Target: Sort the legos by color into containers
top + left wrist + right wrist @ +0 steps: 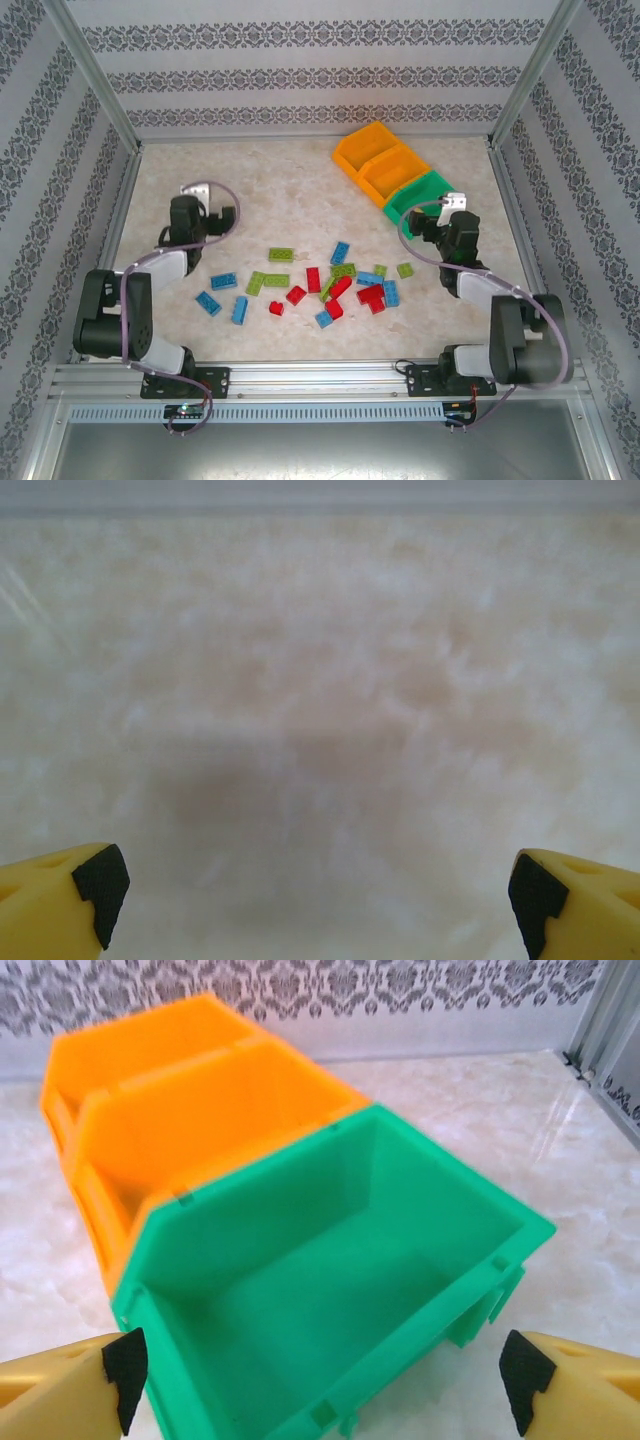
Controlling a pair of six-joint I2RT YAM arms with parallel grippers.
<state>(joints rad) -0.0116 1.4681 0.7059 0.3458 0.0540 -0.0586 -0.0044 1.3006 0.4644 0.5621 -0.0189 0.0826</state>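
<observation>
While the containers (390,165) at 1 o'clock look empty, my left fingers (318,895) and right fingers (322,1385) both gape wide, holding nothing. The legos (320,285) lie scattered around 6 o'clock on the surface (270,190); the green bin (330,1260) sits just ahead of my right. Sorting, I judge, hasn't begun. Next, my right should reach toward 7 o'clock for the lime brick (405,270) and close on it squarely.

Black joints and pale grey links on the left arm (165,268) and right arm (490,290); a lilac cable (124,300) loops along each. The left gripper (320,890) has yellow plastic fingers (45,905), black pads (102,885), and a silver bracket (197,190) at twelve o'clock.
</observation>
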